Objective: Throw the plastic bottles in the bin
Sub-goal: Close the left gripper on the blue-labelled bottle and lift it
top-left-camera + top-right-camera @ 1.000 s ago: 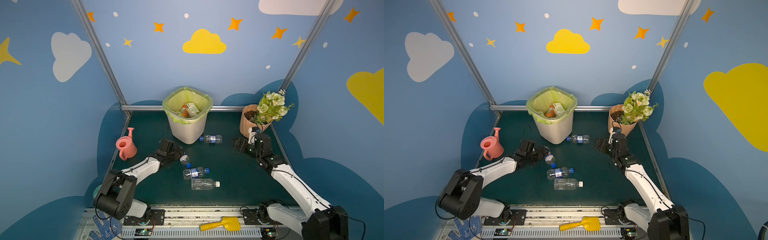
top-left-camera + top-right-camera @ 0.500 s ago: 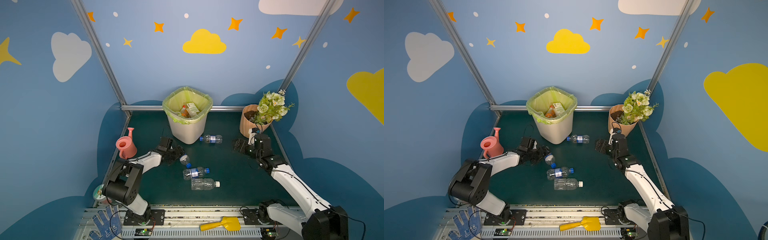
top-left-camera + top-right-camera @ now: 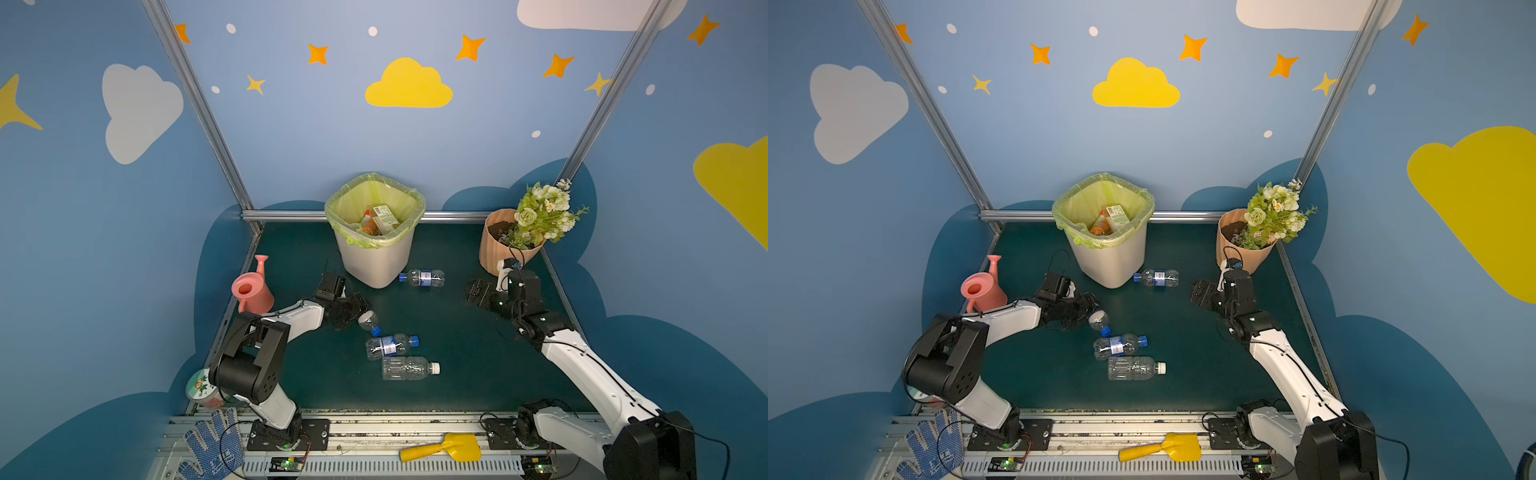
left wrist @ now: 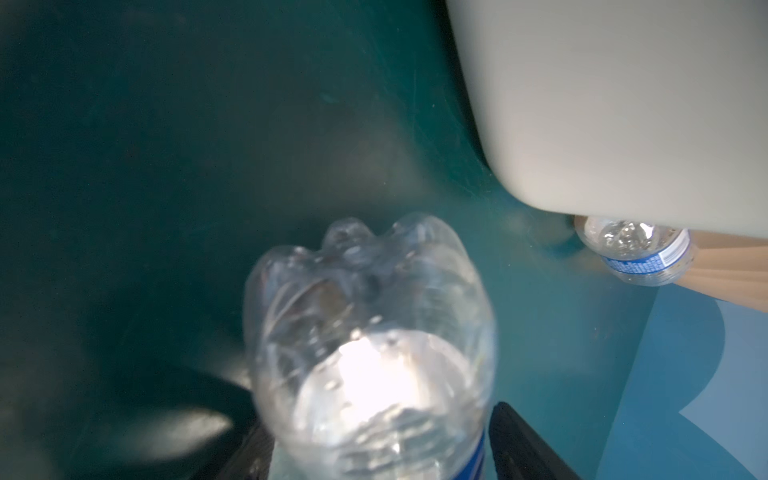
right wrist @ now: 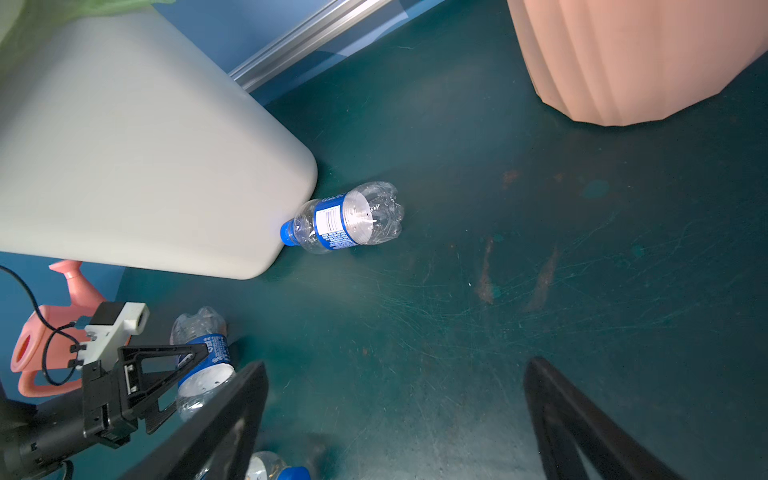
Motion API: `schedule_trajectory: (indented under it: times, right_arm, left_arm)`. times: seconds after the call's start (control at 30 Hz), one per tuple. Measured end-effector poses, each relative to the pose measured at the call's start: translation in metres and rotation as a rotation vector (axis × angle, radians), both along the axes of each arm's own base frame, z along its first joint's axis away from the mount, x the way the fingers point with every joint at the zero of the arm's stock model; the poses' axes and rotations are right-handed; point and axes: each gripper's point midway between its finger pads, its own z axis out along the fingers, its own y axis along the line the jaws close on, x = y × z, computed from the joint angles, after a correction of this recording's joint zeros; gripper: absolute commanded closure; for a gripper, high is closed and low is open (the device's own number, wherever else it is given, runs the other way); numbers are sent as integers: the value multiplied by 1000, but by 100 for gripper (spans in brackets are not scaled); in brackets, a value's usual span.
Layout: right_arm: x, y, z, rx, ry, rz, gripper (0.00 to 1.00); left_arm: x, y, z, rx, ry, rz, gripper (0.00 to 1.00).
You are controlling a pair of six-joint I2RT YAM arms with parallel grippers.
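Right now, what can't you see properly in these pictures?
- Left wrist view: the clear bottle at the left gripper is blurred, and its cap end is cut off by the edge; grip unclear.
- Both top views: the bin wall and bag hide what lies deep inside.
- A top view: the left arm covers most of a round container.

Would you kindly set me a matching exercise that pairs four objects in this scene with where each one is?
Things:
1. pink plastic watering can
2. yellow plastic scoop
3. clear plastic bottle with a white cap
4. ribbed peach flowerpot

Places:
A. lying on the metal rail at the front
B. standing in the back right corner of the dark green mat
C. lying on its side, mid-mat
D. standing at the mat's left edge

Pairs: 1-D, 2-A, 3-C, 4-B.
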Motion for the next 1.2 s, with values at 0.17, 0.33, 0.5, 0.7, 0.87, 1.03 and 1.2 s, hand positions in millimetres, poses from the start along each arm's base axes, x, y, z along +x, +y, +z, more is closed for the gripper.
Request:
schedule_trajectory:
  times: [0.17, 0.33, 0.5, 0.7, 0.87, 1.03, 1.2]
  right_arm:
    - [0, -1, 0, 1, 0, -4, 6]
    - [1, -2, 0, 2, 1, -7, 6]
    - [1, -2, 0, 2, 2, -7, 6]
    - [1, -2, 0, 3, 2, -8, 6]
    - [1, -2, 0, 3, 2, -8, 6]
    - [1, -2, -1, 7, 5, -12, 6]
    - [3, -1, -4, 19, 16, -10, 6]
  left_arm:
    - [5, -3, 0, -29, -9, -7, 23]
    - [11, -9, -2, -70, -12, -17, 36]
    - [10, -9, -4, -80, -12, -17, 45]
    - [2, -5, -1, -69, -15, -9, 48]
    - [-2, 2, 16, -56, -65, 9, 48]
    - [-3, 14, 58, -32, -192, 43, 48]
    - [-8, 35, 131, 19, -418, 98, 47]
